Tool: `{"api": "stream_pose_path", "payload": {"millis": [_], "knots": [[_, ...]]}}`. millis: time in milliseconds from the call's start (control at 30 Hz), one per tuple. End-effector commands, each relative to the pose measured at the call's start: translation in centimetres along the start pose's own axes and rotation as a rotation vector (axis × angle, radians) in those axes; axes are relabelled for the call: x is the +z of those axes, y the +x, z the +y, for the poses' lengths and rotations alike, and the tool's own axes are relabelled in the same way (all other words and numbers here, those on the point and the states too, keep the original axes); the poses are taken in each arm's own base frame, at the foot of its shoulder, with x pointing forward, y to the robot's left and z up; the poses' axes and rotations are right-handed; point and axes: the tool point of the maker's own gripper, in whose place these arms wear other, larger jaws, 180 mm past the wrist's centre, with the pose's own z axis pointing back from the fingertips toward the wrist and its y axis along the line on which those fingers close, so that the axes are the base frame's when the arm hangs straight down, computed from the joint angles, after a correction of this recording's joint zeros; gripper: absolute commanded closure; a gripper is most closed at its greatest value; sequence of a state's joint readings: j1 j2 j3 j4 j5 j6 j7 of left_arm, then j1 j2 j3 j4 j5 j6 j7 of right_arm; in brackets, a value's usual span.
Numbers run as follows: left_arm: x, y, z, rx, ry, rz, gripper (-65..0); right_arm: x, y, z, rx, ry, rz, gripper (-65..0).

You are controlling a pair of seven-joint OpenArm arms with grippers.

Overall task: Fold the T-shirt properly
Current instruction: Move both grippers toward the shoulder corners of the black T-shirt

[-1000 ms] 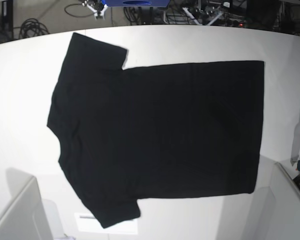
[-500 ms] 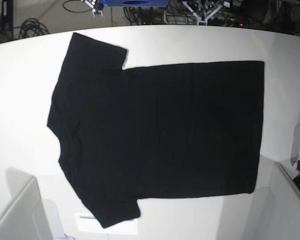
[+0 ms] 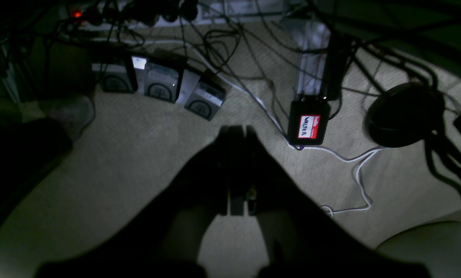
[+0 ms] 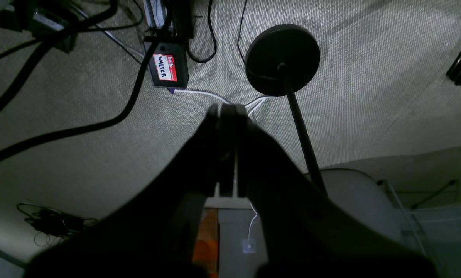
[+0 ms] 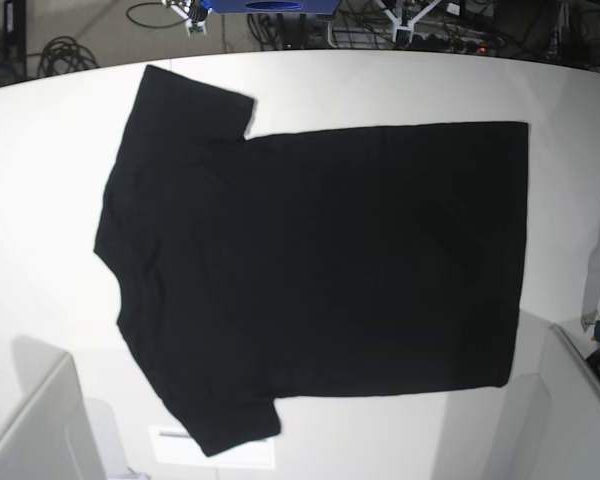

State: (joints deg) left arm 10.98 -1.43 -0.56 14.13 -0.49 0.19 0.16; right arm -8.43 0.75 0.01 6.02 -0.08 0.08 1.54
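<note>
Two end effectors were on record, both clear of the work. Left end effector (image 3: 236, 133): fingers pressed together, nothing between them, pointing at carpeted floor (image 3: 137, 162) strewn with cables and a labelled black box (image 3: 307, 123) at about 2 o'clock from the tips. Right end effector (image 4: 228, 110): fingers likewise pressed together and empty, over the same kind of floor, with a round black stand base (image 4: 282, 58) at about 1 o'clock and the labelled box (image 4: 168, 65) at about 11 o'clock. Both end effectors appeared in part at the top edge of the base view; neither wrist view showed any cloth.

One T-shirt (image 5: 320, 270): black, plain side up, lying flat and fully spread on the white counter (image 5: 40, 180). Collar end toward 9 o'clock, hem toward 3 o'clock; one sleeve (image 5: 195, 100) at about 11 o'clock, the other (image 5: 225, 425) at about 7 o'clock. No fold was visible in it.

Step in hand, as judged: the start, with the garment laid out and no fold yet made. Next move, as judged: both arms would need to come over the counter, spread their fingers and pinch the cloth at matching points along one long edge, so a first fold could be carried across evenly.
</note>
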Motion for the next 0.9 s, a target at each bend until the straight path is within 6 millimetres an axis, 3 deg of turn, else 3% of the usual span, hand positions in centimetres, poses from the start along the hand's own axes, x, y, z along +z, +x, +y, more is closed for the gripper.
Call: {"api": "stream_pose_path", "payload": {"millis": [0,67,133,300,400,533,700,867], "knots": [[0.0,-0.2,0.2,-0.007,0.006,0.001,0.0,0.0,-0.4,0.0,0.002,0.003,0.006,0.0],[0.1,-0.8,0.2,-0.024,0.004,0.008,0.0,0.0,-0.6,0.0,-0.005,0.005,0.009,0.0],[0.2,-2.2,0.4,-0.03,0.006,0.031,0.0,0.0,-2.1,0.1,-0.009,0.006,0.029,0.0],[1.1,-5.0,3.7,-0.044,0.053,0.035,0.0,0.6,-4.1,-0.4,-0.118,-0.004,-0.025,0.0],[2.9,-6.3,5.8,-0.078,0.077,-0.018,0.0,2.0,-5.6,-1.3,-0.144,-0.023,-0.048,0.0],[6.3,-6.4,7.5,-0.126,0.091,-0.121,0.0,5.5,-5.8,-2.1,-0.13,-0.04,-0.117,0.0],[11.4,-3.9,8.7,-0.1,0.07,-0.271,0.0,10.6,-3.6,-2.6,-0.15,-0.056,-0.201,0.0],[17.7,0.4,9.0,-0.016,-0.027,-0.431,0.0,16.1,0.0,-6.1,-0.293,-0.142,-0.321,0.0]]}}
